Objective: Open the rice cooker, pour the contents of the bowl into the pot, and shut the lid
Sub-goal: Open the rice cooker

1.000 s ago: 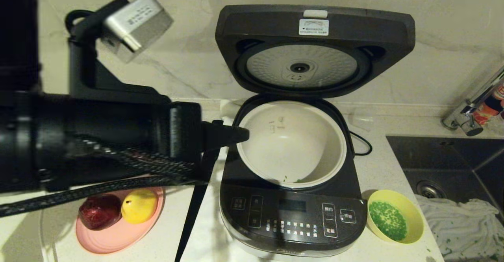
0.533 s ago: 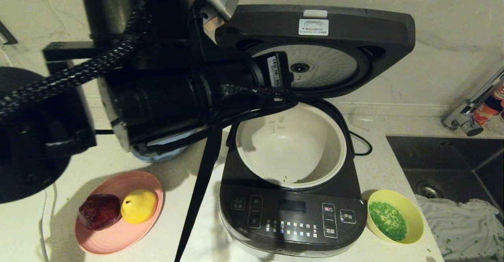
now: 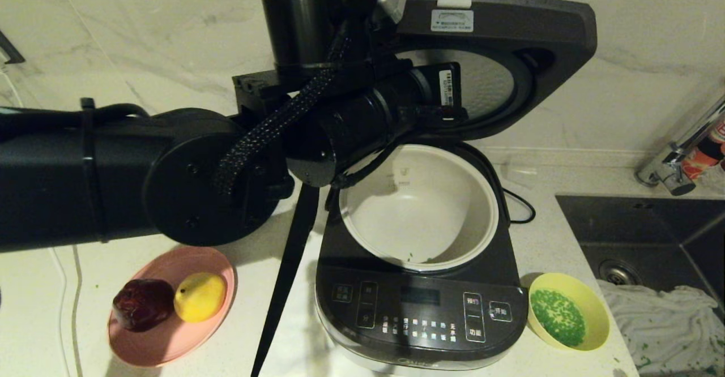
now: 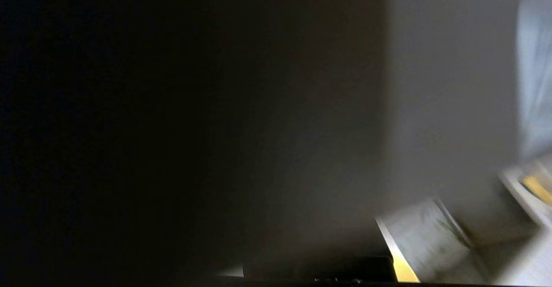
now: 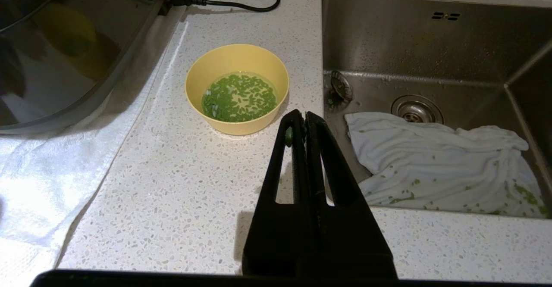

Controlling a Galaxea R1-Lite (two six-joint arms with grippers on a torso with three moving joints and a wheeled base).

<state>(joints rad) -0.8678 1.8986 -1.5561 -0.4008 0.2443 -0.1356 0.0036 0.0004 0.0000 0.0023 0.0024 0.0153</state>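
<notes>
The large dark grey-black rounded-square rice cooker [image 3: 422, 303] carries white Chinese labels on its front touch panel [image 3: 419, 312]; two button captions at the right read 预约 and 功能, and another beside them appears to read 开始, while the rows of smaller characters are too fine to make out. Its small display [image 3: 420, 295] is dark. A white sticker [image 3: 451, 20] on the raised dark hinged lid [image 3: 510, 54] and a white label [image 3: 447, 88] on the black arm bear print too small to read.

Counter [image 3: 283, 337]: cooker [image 3: 422, 315], bowl [image 3: 568, 318], plate [image 3: 170, 331].
</notes>
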